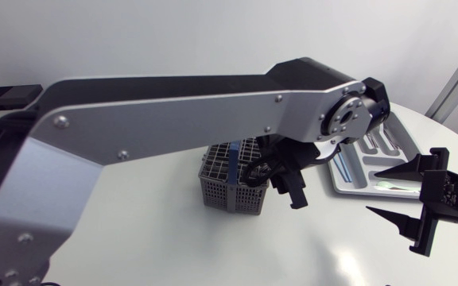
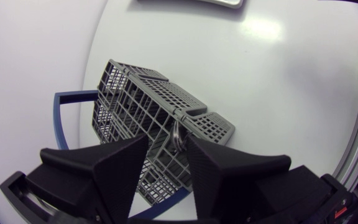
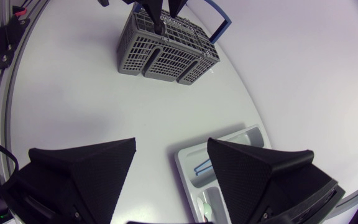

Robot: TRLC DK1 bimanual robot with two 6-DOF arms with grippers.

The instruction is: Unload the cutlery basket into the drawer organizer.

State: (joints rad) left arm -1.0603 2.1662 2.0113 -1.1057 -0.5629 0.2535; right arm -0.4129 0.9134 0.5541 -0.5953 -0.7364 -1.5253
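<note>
- Above the cutlery basket [image 2: 160, 106], the left gripper [image 2: 167, 140] stands open, its fingers either side of a metal handle [image 2: 178, 133]. Centre the handle, then close squarely.
- Well away from the basket, the right gripper [image 3: 171, 148] hangs open over the drawer organizer [image 3: 185, 163].
- Lift straight up, clear of the basket.

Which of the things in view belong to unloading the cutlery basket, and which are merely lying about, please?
Job:
- cutlery basket
- metal utensil standing in it
- drawer organizer
- blue-handled utensil in it
- left gripper over the basket
- right gripper, open near the organizer

Lying about:
- black box at the far edge of the table; whether it rests on it is unclear
</note>
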